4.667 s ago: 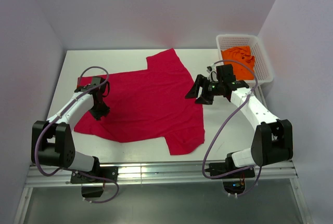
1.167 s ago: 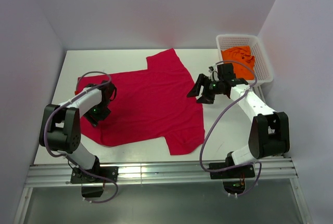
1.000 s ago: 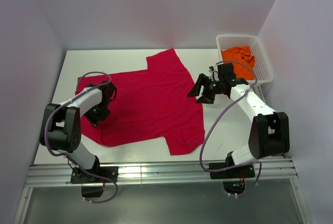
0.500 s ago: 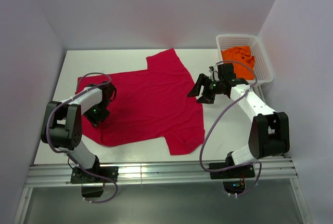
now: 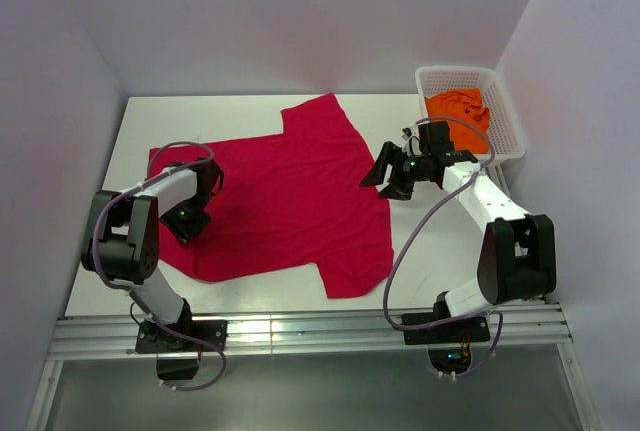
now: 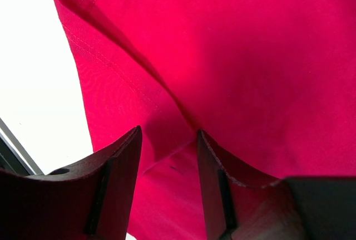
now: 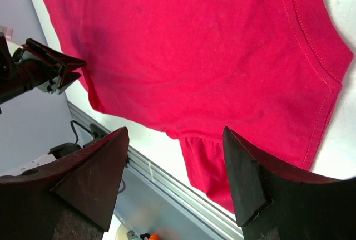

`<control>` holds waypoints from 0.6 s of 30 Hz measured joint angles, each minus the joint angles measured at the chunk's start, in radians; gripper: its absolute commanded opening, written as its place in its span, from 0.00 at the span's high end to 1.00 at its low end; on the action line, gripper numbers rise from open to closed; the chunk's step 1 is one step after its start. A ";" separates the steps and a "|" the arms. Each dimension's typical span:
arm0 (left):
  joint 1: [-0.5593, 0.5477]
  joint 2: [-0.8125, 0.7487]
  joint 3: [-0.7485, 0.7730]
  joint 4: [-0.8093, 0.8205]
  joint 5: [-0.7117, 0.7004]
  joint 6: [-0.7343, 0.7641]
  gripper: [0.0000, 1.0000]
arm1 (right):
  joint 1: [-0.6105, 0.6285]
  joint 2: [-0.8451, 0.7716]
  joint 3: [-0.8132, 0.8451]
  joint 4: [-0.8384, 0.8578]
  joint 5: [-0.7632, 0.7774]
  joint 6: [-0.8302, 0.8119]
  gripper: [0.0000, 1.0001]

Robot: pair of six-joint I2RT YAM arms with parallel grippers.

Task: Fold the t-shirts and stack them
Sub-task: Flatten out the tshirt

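Left gripper [image 6: 168, 140]: low on the cloth at the left border of the red t-shirt [image 5: 290, 191], jaws drawn partway together with a raised crease of fabric running into the gap between them. Cloth fills that gap, but whether the fingers [image 6: 114, 187] actually pinch it cannot be told from the wrist view. The crease and the hem lying against the right-hand finger suggest the edge is being gathered for a fold.

Right gripper [image 7: 175, 133]: jaws wide apart and holding nothing, held above the opposite border of the same shirt, near its neck end. This position probably lets it take the far edge, so that both arms can work one garment from its two sides.

Red t-shirt: spread nearly flat across the middle of the table [image 5: 450, 241], one sleeve pointing to the back wall and the other to the near rail. It is not yet folded.

Orange t-shirt [image 5: 458, 109]: crumpled inside the white basket [image 5: 507, 119] at the far right corner, well apart from the left gripper but close beside the right one. It is probably left there so that the working area is free for the first shirt. Nothing has been stacked; the task appears to be at an early stage.
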 measured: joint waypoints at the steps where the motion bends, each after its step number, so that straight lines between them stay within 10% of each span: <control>1: 0.000 0.000 0.000 0.000 0.000 0.000 0.54 | 0.000 0.002 0.000 0.000 0.000 0.000 0.25; 18: 0.005 0.011 0.000 -0.010 -0.005 -0.007 0.82 | 0.000 0.019 0.000 0.000 -0.002 0.000 0.25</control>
